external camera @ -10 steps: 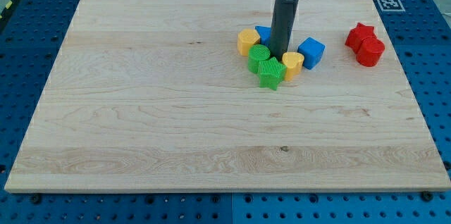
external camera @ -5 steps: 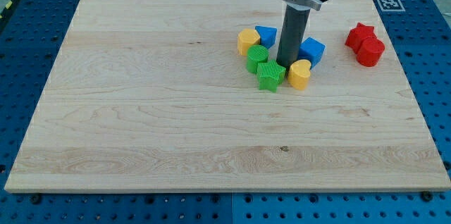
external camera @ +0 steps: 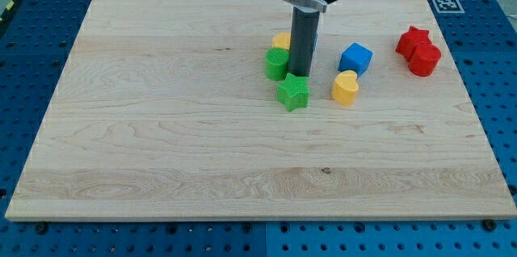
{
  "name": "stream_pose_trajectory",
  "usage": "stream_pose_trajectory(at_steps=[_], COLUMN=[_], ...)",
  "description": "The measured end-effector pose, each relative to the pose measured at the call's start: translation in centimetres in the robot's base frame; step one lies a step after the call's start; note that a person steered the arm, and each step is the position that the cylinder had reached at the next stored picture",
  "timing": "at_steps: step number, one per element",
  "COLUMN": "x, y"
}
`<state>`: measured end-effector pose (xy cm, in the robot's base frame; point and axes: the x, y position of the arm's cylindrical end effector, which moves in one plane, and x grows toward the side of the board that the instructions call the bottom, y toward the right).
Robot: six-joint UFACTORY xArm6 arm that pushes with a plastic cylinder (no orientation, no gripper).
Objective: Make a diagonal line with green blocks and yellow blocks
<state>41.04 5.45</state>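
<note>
My tip [external camera: 300, 74] touches the board just above the green star block [external camera: 292, 92], with the green round block [external camera: 275, 63] at its left. A yellow block [external camera: 281, 41] sits above the green round one, partly hidden behind the rod. A yellow heart-shaped block [external camera: 345, 87] lies to the right of the star, apart from it. The rod may hide another block behind it.
A blue cube [external camera: 355, 58] sits above the yellow heart. Two red blocks [external camera: 418, 50] lie together near the board's right edge. The wooden board [external camera: 161, 128] rests on a blue pegboard table.
My tip has moved left. The green star and green round block have shifted left with it. The yellow heart now lies apart at the right, and the rod covers the blue block seen earlier.
</note>
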Motion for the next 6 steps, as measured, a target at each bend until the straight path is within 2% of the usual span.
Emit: stream_pose_trajectory(at_steps=[3, 4, 6], x=[-1.9, -4.4, -5.0], y=[1.0, 0.7, 0.9])
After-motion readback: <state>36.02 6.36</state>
